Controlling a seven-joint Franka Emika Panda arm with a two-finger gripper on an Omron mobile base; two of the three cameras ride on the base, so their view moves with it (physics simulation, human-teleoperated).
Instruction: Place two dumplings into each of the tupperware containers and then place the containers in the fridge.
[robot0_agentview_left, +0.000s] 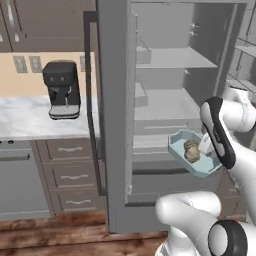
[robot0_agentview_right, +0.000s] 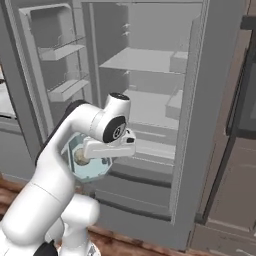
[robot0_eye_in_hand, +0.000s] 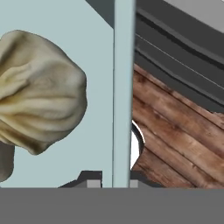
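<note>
- Carrying one tupperware container (robot0_agentview_left: 196, 156) toward the open fridge (robot0_agentview_left: 165, 100) is the step in hand, judging from the pictures.
- Pincer (robot0_eye_in_hand: 113, 183): closed on the container's rim (robot0_eye_in_hand: 123, 87), which runs as a pale-blue wall straight up between the two finger tips in the hand view.
- Container position: held in the air, tilted, just in front of the fridge's lower shelves and not yet resting on any of them. In the right base view it shows partly behind the arm (robot0_agentview_right: 90, 162).
- Contents: two dumplings (robot0_agentview_left: 191, 150) lie side by side inside the container in the left base view; one fills the left of the hand view (robot0_eye_in_hand: 39, 92).
- Done, as a judgement: this container appears loaded with its two dumplings, and the fridge door (robot0_agentview_left: 116, 115) stands open.
- Left, as a judgement: set this container on a shelf (robot0_agentview_right: 145, 60) and release it. The state of the second container cannot be told from these pictures.
- Other items: a dark coffee machine (robot0_agentview_left: 62, 89) stands on the countertop (robot0_agentview_left: 25, 117) left of the fridge; a wooden floor (robot0_eye_in_hand: 175, 131) lies below.
- Brands, labels, writing: none can be read on the fridge, container or coffee machine.
</note>
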